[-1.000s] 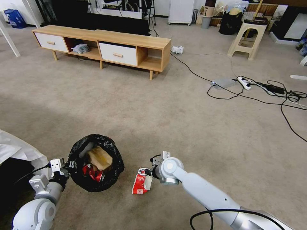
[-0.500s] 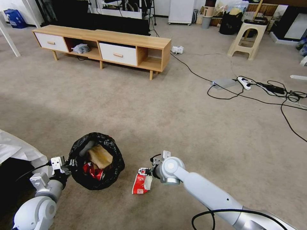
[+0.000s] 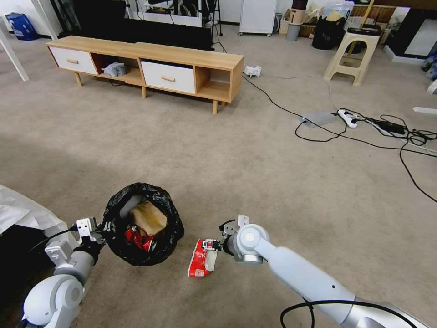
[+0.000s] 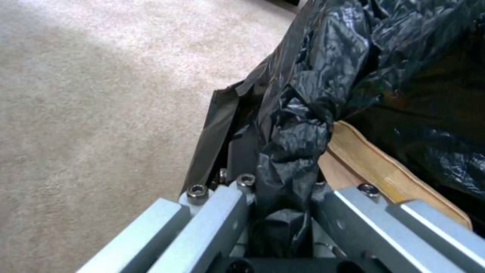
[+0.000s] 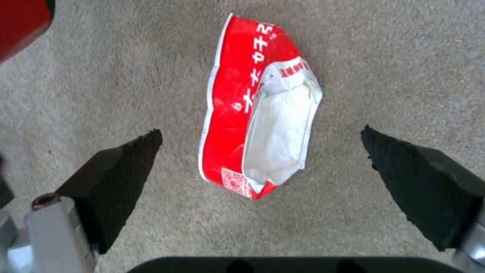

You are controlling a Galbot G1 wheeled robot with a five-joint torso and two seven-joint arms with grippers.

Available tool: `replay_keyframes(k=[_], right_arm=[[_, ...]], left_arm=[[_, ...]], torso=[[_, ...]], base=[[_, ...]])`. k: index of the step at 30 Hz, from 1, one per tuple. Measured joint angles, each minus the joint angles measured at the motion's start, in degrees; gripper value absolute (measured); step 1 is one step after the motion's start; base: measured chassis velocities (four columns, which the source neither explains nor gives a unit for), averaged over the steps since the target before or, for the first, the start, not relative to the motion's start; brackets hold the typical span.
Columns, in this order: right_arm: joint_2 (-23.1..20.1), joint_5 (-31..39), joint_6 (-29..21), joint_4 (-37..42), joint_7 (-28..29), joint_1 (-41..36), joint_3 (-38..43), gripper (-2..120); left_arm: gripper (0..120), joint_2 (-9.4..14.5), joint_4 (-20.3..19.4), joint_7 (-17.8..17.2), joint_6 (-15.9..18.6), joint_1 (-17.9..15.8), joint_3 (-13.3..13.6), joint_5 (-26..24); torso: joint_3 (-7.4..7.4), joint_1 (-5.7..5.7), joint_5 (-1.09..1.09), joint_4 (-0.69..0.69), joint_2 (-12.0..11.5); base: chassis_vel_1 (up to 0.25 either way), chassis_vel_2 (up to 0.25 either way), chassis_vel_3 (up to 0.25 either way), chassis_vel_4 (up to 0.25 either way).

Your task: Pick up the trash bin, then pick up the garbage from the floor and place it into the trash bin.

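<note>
At lower left of the head view, the left claw (image 3: 101,231) is clamped on the black-bagged rim of the trash bin (image 3: 143,223), which holds a brown paper box (image 3: 148,217) and a red can (image 3: 139,238). Right of the bin, low in the frame's centre, the red-white snack wrapper (image 3: 201,259) lies flat on the carpet (image 3: 255,173). The right claw (image 3: 210,245) hangs just over its upper end, fingers (image 5: 126,167) spread wide either side, gripping nothing.

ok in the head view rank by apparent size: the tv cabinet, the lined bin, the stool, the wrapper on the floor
1. Long wooden TV cabinet
2. Black-bag-lined trash bin, though nearness inflates it
3. Beige plastic stool, farther off
4. Red-white snack wrapper
</note>
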Motion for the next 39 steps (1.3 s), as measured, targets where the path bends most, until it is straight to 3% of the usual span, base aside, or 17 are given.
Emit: replay_keyframes(k=[29,39], right_arm=[[0.9,-1.3,0.1,-0.4,-0.4,-0.4,-0.3,100],[1.0,-1.6,0.1,-0.6,-0.5,-0.5,-0.6,100]], left_arm=[[1,2.2,-3.1,-1.9,1.6,-1.8,-1.9,-5.2],[1,4.1,-4.2,-2.9,2.6,-4.1,-2.2,-8.6]], torso=[[0.0,0.0,-0.02,0.0,0.0],[0.0,0.0,-0.01,0.0,0.0]], base=[[0.0,0.0,0.0,0.0],[0.0,0.0,0.0,0.0]])
